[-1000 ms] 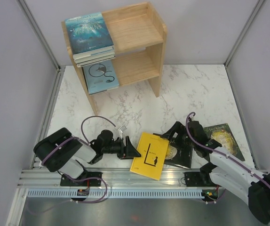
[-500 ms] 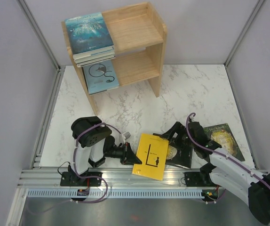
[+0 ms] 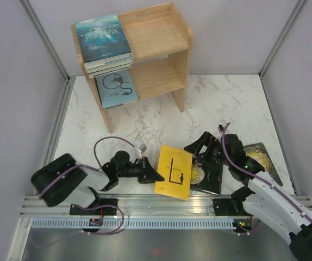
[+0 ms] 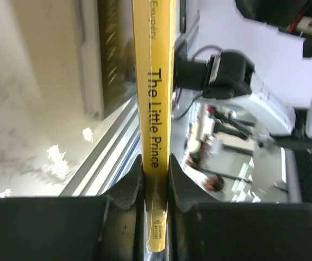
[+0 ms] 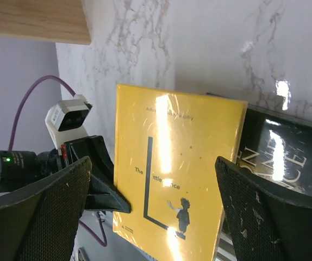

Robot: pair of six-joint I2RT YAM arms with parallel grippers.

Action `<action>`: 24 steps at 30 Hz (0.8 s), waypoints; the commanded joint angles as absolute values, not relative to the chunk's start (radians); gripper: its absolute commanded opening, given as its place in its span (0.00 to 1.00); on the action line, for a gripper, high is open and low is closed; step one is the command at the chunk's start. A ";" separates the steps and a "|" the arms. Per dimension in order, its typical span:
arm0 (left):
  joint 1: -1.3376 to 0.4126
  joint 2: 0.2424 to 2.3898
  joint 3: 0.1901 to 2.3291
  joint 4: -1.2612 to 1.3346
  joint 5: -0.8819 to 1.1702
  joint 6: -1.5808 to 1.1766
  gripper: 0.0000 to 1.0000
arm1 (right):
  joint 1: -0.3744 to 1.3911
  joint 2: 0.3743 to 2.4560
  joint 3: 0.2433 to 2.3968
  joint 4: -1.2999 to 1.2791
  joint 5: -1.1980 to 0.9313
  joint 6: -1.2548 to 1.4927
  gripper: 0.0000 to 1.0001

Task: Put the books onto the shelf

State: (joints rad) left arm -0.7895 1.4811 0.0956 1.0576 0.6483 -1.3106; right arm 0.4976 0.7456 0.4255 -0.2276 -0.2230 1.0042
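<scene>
At lower centre of the overhead view, the yellow book is now clamped at its spine by the left gripper, which stood open beside it a second ago. Its right edge is in the air over a black book on the counter. The right gripper is held wide open above, empty. The shelf, upper left, can probably be approached next.

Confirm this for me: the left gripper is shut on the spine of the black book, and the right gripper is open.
The colour is wrong. The left gripper is shut on the spine of the yellow book, as the left wrist view shows; the right gripper is open.
</scene>
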 commanded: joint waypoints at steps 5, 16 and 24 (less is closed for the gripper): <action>-0.781 0.957 0.542 0.025 0.339 -0.913 0.02 | 0.509 0.742 0.522 -0.241 -0.259 0.956 0.98; -0.773 0.821 0.600 -0.003 0.247 -0.971 0.02 | 0.569 0.709 0.361 0.177 -0.376 1.181 0.98; -0.713 0.732 0.557 0.110 0.281 -1.063 0.02 | 0.637 0.741 0.321 0.379 -0.367 1.302 0.98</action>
State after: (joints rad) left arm -0.7399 0.7773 0.5327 -0.0719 0.2649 -1.0096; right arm 0.6178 0.7418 0.3161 0.2420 -0.3607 1.2530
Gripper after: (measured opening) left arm 0.168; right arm 0.982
